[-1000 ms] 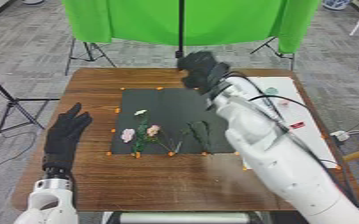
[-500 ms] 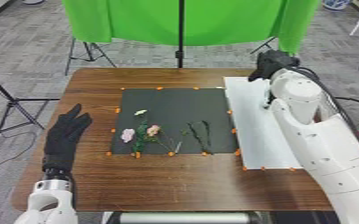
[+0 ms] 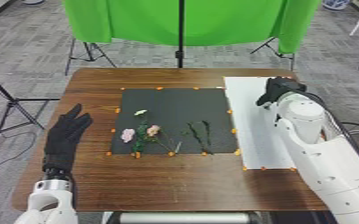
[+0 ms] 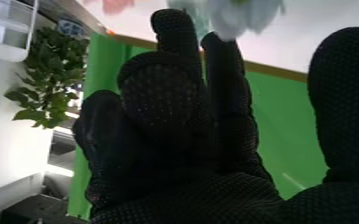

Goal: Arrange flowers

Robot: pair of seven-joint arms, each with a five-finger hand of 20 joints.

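Right hand (image 3: 278,90) over the far part of the white sheet (image 3: 255,125), fingers apart from thumb; close to the fingertips in the right wrist view, a pale bloom (image 4: 240,15), perhaps just touching. Left hand (image 3: 66,131) beside the black mat (image 3: 167,102), fingers straight. On the mat, pink flower (image 3: 127,135) and green stems (image 3: 200,136). Probably at the picking-up step; next, closing gently around a stem, sparing petals.

head view: high, forward-down over table (image 3: 149,185) | right wrist view: close, along right hand (image 3: 278,91) | shared: that hand, green cloth (image 3: 127,22)
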